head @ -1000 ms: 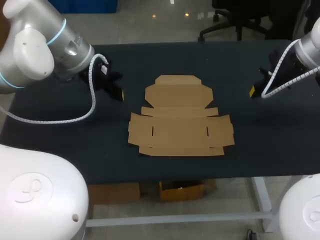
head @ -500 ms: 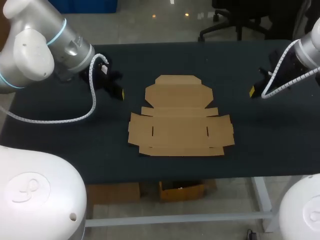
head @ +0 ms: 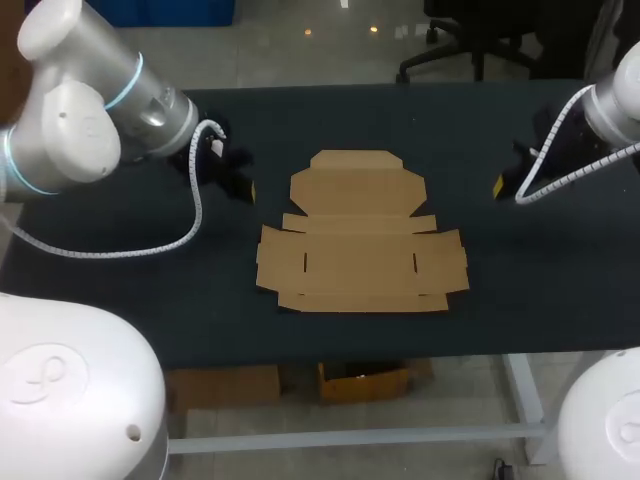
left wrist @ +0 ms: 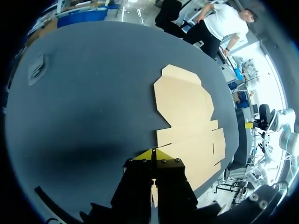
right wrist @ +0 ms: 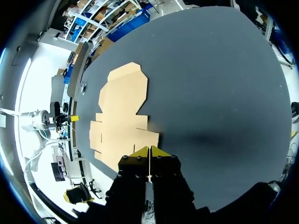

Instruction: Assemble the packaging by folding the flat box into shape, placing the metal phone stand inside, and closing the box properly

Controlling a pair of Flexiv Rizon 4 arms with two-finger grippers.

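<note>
A flat, unfolded brown cardboard box (head: 362,235) lies in the middle of the dark table (head: 120,270). My left gripper (head: 247,190) hovers just left of the box's far flap, its yellow tips pressed together and holding nothing. In the left wrist view the box (left wrist: 187,116) spreads out ahead of the shut left gripper (left wrist: 153,154). My right gripper (head: 499,185) hangs to the right of the box, also shut and empty. From the right wrist the box (right wrist: 121,112) lies ahead of the right gripper (right wrist: 148,151). The metal phone stand shows in both wrist views.
The dark table cloth (left wrist: 84,93) runs bare around the box on all sides. Its front edge (head: 350,355) lies close below the box's near flap.
My left arm has shifted a little to the right, bringing its gripper closer to the box. My right gripper has edged slightly left. The box has not moved.
</note>
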